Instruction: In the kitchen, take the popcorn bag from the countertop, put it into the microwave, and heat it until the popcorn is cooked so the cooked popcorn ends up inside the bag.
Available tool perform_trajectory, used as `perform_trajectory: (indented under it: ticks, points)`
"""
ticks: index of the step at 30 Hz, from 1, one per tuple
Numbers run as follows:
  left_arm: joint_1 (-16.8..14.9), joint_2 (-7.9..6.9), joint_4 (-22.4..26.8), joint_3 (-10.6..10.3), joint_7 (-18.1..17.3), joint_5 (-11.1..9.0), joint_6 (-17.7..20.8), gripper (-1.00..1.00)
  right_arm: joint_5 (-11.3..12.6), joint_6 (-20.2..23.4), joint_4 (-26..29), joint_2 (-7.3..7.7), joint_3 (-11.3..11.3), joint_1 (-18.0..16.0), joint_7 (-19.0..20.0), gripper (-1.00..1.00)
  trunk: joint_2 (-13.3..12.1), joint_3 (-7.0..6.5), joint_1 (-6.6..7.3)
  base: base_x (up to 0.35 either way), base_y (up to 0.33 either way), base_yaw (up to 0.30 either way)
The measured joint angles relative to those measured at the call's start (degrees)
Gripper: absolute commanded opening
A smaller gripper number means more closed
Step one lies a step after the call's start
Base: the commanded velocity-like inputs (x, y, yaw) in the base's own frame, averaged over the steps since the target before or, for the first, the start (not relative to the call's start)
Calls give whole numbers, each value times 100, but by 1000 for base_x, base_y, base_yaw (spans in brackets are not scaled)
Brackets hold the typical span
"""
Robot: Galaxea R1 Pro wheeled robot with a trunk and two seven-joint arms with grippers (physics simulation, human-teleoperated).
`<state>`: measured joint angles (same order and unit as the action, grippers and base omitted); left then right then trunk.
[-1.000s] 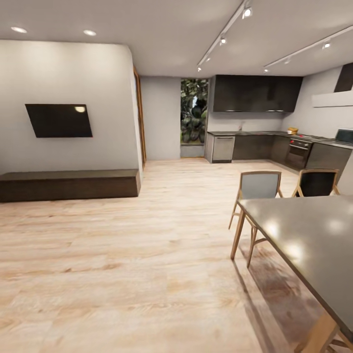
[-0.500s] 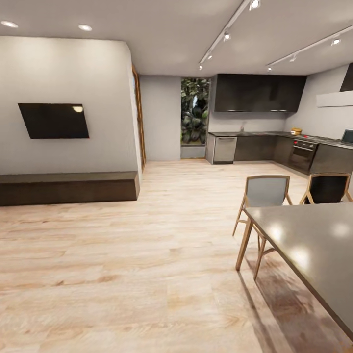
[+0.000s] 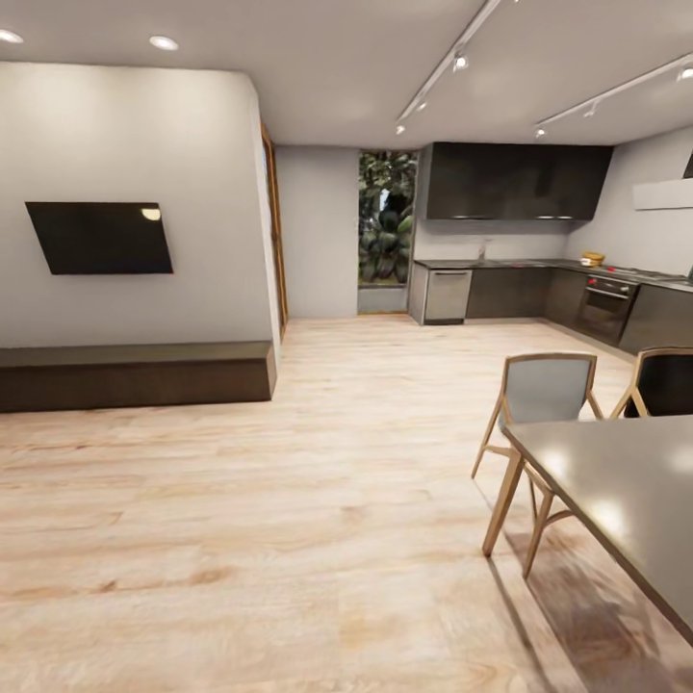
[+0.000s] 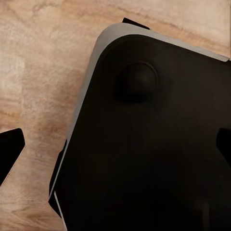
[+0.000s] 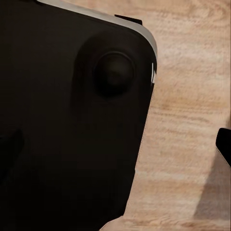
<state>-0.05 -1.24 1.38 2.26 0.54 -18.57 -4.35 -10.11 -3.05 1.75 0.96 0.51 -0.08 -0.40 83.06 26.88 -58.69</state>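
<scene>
Pale wood flooring runs across an open room to the far kitchen, where the countertop tops dark cabinets; any popcorn bag there is too small to tell. A grey table and chairs stand near right. Both grippers' fingertips sit wide apart above the robot's dark base.

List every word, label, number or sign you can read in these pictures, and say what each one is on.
None can be read.
The wall screen is dark and blank.
The oven front and the dishwasher under the countertop are too far off to show any lettering.
The yellowish thing on the countertop is too small to tell.
</scene>
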Motion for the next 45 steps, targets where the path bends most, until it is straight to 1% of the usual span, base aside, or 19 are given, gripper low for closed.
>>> perform_trajectory:
  ticks: [7, 45]
  points:
    - [-2, 0, 0, 0, 2, -8, 21, 100, -3, -8, 0, 0, 0, 0, 0, 100, 0, 0, 0, 328, 84, 0]
    - [-3, 1, 1, 0, 5, -9, 15, 100, 4, -9, 0, 0, 0, 0, 0, 100, 0, 0, 0, 336, 1, 0]
